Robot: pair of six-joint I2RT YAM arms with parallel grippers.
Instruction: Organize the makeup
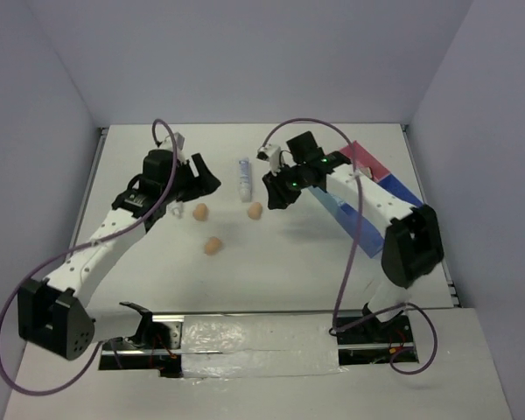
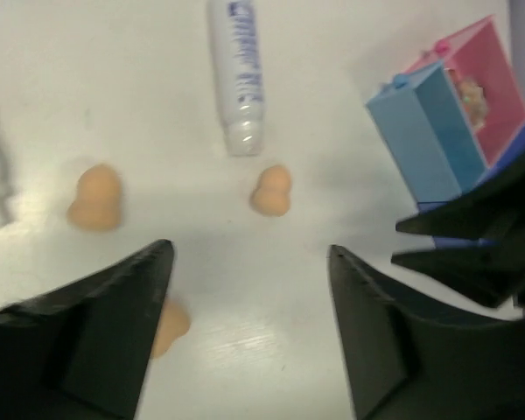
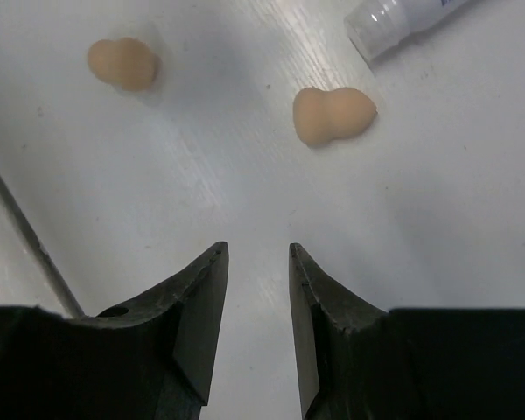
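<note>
Left gripper [image 2: 249,254], fingers spread wide and empty, hovers above the table [image 1: 280,271] at 9 o'clock of the white tube [image 1: 244,179] in the top view. The right gripper [image 3: 256,252], its fingers parted by a narrow gap with nothing between them, hovers at 3 o'clock. Both are held over the loose items, probably so that either can drop onto a piece without reaching across the other.

The white tube lies flat between them. Its long axis runs 12 to 6 o'clock, with the clear cap end toward 6 and the printed body toward 12.

- **Nearest sponge** [image 1: 255,210]: on its side at 5 o'clock from the cap, close but apart.
- **Second sponge** [image 1: 200,211]: at 8 o'clock.
- **Third sponge** [image 1: 213,246]: at 7 o'clock, farther out.

The divided tray [image 1: 359,229] sits at 3 o'clock under the right arm and lies flat. Neither the tube nor any sponge is in it, so sorting looks barely begun.
</note>
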